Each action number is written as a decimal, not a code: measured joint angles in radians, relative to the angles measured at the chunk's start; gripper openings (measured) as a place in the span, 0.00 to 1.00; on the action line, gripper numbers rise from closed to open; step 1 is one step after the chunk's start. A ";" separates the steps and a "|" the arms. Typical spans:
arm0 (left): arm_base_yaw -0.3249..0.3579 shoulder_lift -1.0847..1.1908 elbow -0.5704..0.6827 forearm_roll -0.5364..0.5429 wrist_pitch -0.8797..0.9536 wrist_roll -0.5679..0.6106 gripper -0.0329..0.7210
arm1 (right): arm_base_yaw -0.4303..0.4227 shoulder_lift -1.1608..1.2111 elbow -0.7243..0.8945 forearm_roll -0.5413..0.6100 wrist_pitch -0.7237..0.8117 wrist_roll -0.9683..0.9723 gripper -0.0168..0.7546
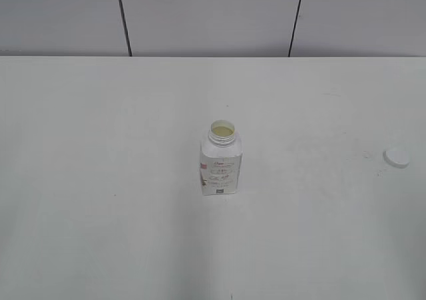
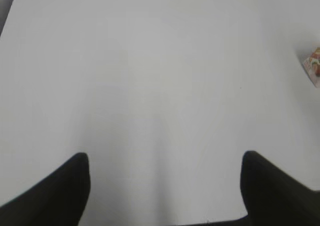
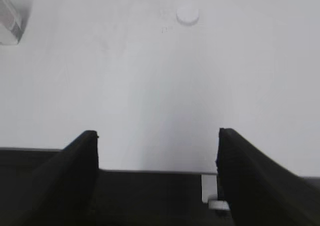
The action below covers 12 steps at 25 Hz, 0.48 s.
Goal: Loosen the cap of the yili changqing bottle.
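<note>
White table (image 1: 100,180) — grey panelled wall (image 1: 213,14)

Exterior slants down at table (image 1: 100,180), wrist views low, sharing tabletop

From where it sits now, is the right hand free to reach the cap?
Probably yes. The right hand is open, and only bare table lies between it and the cap, which lies loose, apart from the bottle.

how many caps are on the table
1. The cap lies flat on the table, off to the right of the open yili changqing bottle and apart from it. None seems hidden.
</note>
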 joint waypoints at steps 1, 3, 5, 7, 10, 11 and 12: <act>0.000 -0.036 0.006 -0.001 0.000 0.000 0.79 | 0.000 -0.021 0.002 0.000 -0.009 -0.005 0.78; 0.000 -0.099 0.012 -0.002 -0.006 0.000 0.79 | 0.000 -0.070 0.009 0.002 -0.027 -0.009 0.78; 0.000 -0.143 0.020 -0.002 -0.025 0.000 0.79 | 0.000 -0.108 0.015 0.002 -0.036 -0.012 0.78; 0.000 -0.152 0.035 -0.003 -0.054 0.000 0.79 | 0.000 -0.121 0.017 0.002 -0.043 -0.015 0.78; 0.000 -0.153 0.043 -0.010 -0.068 0.001 0.79 | 0.000 -0.121 0.023 0.007 -0.055 -0.025 0.78; 0.000 -0.154 0.044 -0.010 -0.068 0.002 0.79 | 0.000 -0.121 0.023 0.010 -0.058 -0.032 0.78; 0.000 -0.154 0.044 -0.013 -0.068 0.004 0.79 | 0.000 -0.121 0.023 0.015 -0.059 -0.037 0.78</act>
